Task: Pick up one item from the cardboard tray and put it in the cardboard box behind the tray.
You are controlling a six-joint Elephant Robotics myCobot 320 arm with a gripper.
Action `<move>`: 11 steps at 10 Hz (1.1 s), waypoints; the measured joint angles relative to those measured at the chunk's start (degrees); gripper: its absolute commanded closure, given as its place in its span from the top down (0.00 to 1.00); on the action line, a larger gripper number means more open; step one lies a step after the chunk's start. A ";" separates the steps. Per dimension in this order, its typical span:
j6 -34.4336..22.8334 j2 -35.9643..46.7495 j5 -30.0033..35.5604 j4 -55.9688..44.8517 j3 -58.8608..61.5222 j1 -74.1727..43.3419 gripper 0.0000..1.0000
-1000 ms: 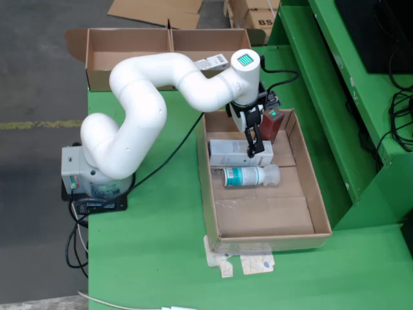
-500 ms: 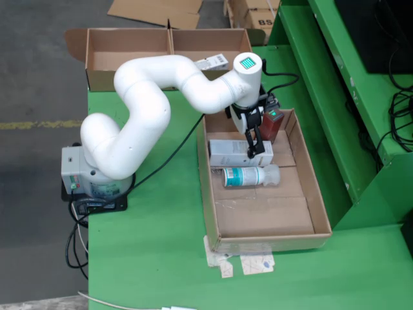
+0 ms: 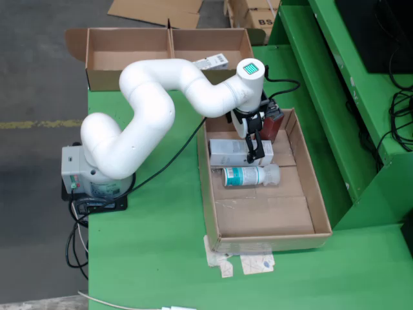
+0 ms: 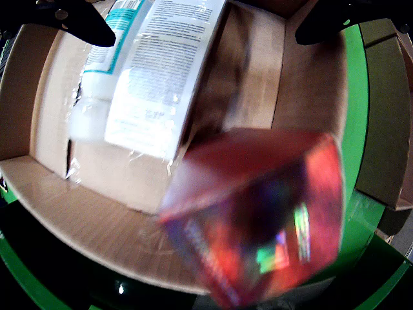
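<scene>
arm: glossy white, thick rounded tube segments [image 3: 161, 84] joined by bulbous elbows
wrist cap: round white end with a small green lit square screen [image 3: 251, 67]
base: grey boxy block [image 3: 74, 169] with small coloured marks, on a black plate
gripper: black angular two-finger gripper [image 3: 253, 139]
cables: black cable [image 3: 169, 155] running from base toward wrist; black loops beside the base

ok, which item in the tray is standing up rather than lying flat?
The dark red box at the tray's far end; the white box and the teal-labelled bottle lie flat.
</scene>
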 measured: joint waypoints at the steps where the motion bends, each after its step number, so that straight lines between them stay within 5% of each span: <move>1: 0.00 -0.62 0.44 0.44 -0.44 -0.09 1.00; 11: 0.17 -1.06 1.23 1.58 -0.96 -3.60 1.00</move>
